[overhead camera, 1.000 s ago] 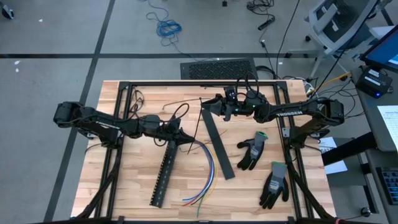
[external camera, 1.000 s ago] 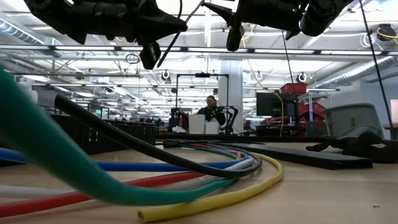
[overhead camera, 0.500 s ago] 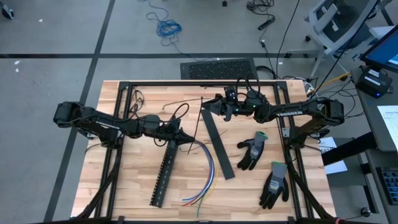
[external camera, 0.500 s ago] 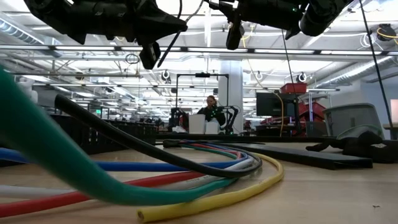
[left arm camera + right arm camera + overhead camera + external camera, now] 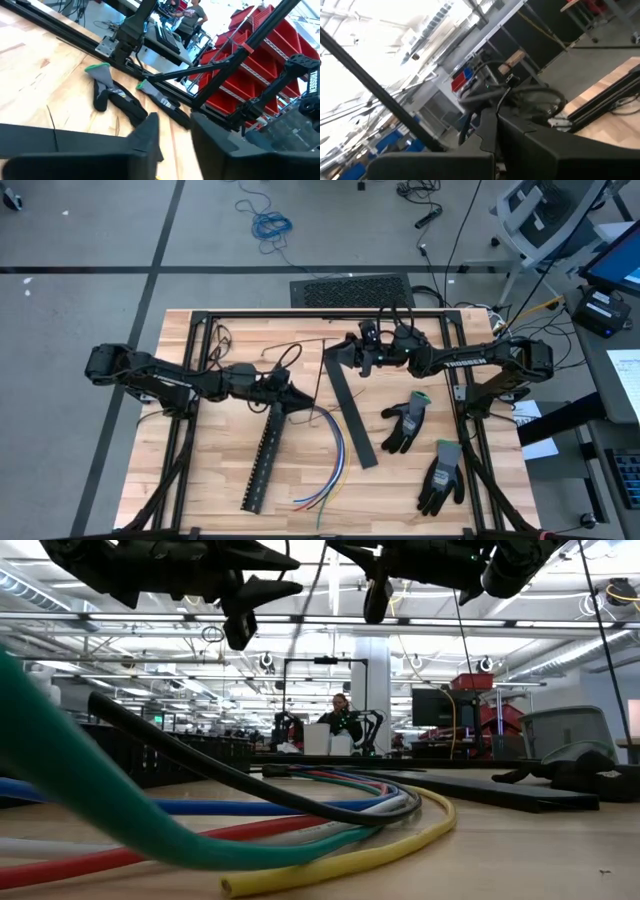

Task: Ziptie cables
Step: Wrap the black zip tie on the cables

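From above I see the cables (image 5: pixel 335 455) lying on the wooden table (image 5: pixel 200 490), a loose arc of coloured wires that starts just beside my left gripper (image 5: pixel 300 405) and sweeps down toward the near edge, ending between the black slotted strip (image 5: pixel 262 460) and the flat black bar (image 5: pixel 352 415). The left gripper sits over the top end of the slotted strip, its 2 fingers pointing toward the upper end of the wires; in the low view those fingers (image 5: pixel 262 588) stand parted with a clear gap, nothing pinched between them, and they hang above the table while the cables (image 5: pixel 330 790) rest flat on the wood below. A thin dark strand (image 5: pixel 318 375) runs up past that gripper. My right gripper (image 5: pixel 335 352) is up near the far side of the table, at the top end of the flat black bar and well apart from the wires; its fingers are pressed together, and I cannot tell whether anything thin is caught between them. 2 dark gloves (image 5: pixel 405 423) with green cuffs lie on the right side of the table, clear of both grippers.
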Controlling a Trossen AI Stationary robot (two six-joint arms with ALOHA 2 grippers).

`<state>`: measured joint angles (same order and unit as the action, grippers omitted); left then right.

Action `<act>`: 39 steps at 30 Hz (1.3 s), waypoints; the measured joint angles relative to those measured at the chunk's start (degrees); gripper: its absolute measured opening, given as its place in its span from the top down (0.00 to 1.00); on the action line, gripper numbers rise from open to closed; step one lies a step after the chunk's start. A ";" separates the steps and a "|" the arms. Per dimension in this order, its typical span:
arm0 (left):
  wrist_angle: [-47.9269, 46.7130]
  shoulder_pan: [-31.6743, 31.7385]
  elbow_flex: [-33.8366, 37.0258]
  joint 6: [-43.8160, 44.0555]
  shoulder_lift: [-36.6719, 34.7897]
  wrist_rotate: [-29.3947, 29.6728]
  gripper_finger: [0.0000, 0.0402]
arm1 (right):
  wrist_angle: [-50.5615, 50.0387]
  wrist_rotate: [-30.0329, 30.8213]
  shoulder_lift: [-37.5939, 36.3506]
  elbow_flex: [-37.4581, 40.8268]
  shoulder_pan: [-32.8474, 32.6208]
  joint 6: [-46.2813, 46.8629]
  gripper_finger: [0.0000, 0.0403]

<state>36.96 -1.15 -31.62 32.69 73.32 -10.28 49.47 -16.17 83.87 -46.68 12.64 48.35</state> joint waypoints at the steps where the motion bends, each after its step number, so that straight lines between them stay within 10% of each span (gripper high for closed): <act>1: -0.09 0.30 0.00 0.00 0.01 -0.04 0.68 | -0.26 -0.74 0.01 0.00 0.00 -0.15 1.00; 10: 0.31 7.53 0.00 0.00 -4.65 0.11 0.51 | -11.24 -2.39 -2.30 -0.71 0.00 -15.20 1.00; 19: 1.66 15.33 -0.11 6.64 -8.80 3.67 0.51 | -58.77 18.22 -4.52 -23.25 -6.70 -49.62 1.00; 29: 19.01 19.07 -0.11 14.41 -8.51 3.20 0.51 | -48.13 20.75 -5.91 -27.67 -7.39 -48.85 1.00; 39: 22.71 24.06 -0.09 24.02 -8.02 -15.32 0.51 | -43.43 -7.08 -5.98 -27.65 -5.68 -40.54 1.00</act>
<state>59.66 22.91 -31.70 56.71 65.30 -25.60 6.04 -23.25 77.89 -74.32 6.97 7.81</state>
